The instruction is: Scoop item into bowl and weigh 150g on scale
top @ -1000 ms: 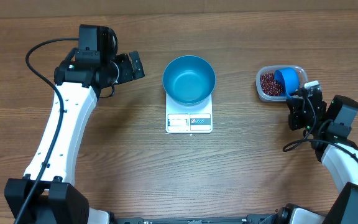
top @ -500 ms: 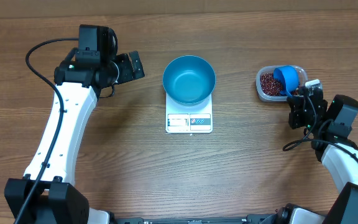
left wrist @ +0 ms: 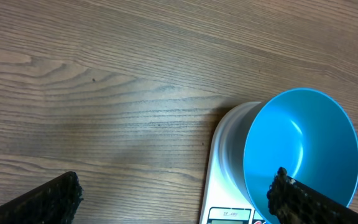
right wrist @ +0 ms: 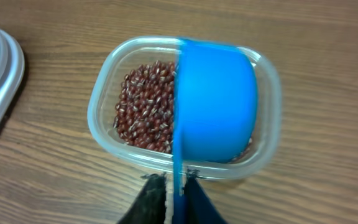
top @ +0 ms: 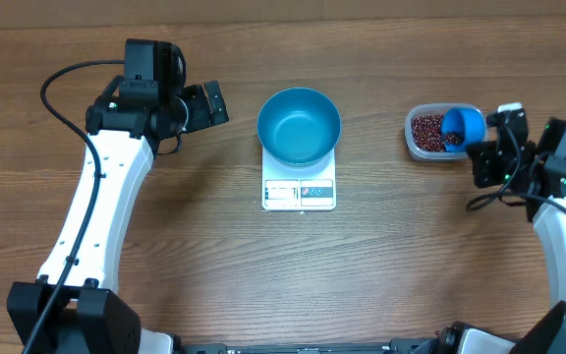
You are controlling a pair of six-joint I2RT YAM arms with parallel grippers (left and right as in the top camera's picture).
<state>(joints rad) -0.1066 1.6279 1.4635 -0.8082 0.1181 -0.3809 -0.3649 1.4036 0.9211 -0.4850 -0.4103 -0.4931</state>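
Presently, right gripper (right wrist: pixel 178 196) pinches the handle of the blue scoop (right wrist: pixel 219 102), which lies over the beans (right wrist: pixel 143 106) inside the clear tub (right wrist: pixel 98 118), at 3 o'clock from the scale (top: pixel 299 192). Bowl (top: pixel 299 125) stands on scale. Left gripper (left wrist: pixel 176 186), jaws spread wide, at bowl's 9 o'clock.

scale (top: pixel 300 205) display (top: pixel 281 194): way too tiny to read lol | beans (right wrist: pixel 143 106) right of scale: half hidden under scoop (right wrist: pixel 216 102)

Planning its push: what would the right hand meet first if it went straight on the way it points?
Likely the near rim of the clear tub, just ahead of the right hand gripping the scoop; height is unclear.
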